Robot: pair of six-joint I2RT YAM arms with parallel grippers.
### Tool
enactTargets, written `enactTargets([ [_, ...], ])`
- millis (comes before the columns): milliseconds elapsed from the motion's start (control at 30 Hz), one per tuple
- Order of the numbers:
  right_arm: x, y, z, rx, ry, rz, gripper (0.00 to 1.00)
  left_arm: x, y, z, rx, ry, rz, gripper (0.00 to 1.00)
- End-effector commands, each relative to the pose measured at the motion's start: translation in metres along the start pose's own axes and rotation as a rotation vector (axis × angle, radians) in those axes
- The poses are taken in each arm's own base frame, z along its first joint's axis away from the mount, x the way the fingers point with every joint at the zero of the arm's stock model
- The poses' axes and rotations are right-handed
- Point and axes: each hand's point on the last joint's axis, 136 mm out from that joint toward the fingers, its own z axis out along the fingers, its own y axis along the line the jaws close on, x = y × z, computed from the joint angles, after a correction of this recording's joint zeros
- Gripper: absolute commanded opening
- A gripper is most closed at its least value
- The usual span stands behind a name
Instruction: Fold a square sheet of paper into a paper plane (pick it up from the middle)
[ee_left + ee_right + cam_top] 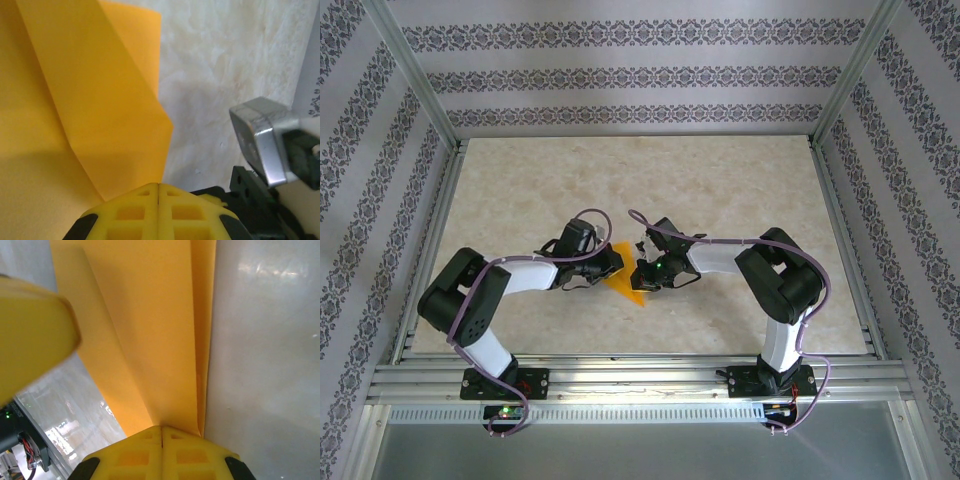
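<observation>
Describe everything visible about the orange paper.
The orange paper is thin, matte and plain, already folded into overlapping layers with straight creases and a pointed corner. It lies midway across the table. The shut left gripper and shut right gripper both meet its edges; whether they pinch it is unclear.

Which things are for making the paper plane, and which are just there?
For the plane: orange paper, creased; left gripper and right gripper, both shut on it.
Just there: table, patterned walls, metal frame.
</observation>
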Motion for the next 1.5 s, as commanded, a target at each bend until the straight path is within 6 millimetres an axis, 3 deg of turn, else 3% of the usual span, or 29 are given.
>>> enactTargets([
  [0, 0.021, -0.039, 0.006, 0.14, 0.068, 0.076, 0.01, 0.013, 0.009, 0.008, -0.014, 0.03, 0.005, 0.0],
  [133, 0.022, -0.04, 0.006, 0.14, 0.068, 0.079, 0.0, 0.01, 0.003, 0.014, 0.028, 0.027, 0.004, 0.0],
  [433, 0.025, -0.042, 0.006, 0.141, 0.072, 0.083, 0.0, 0.006, 0.028, 0.02, -0.079, 0.0, -0.037, 0.0],
  [833, 0.032, -0.048, 0.004, 0.162, 0.089, 0.082, 0.0, -0.02, 0.048, 0.015, -0.188, -0.042, -0.056, 0.0],
  [1467, 0.038, -0.05, 0.004, 0.162, 0.113, 0.075, 0.0, -0.074, 0.072, 0.002, -0.208, -0.079, -0.087, 0.0],
])
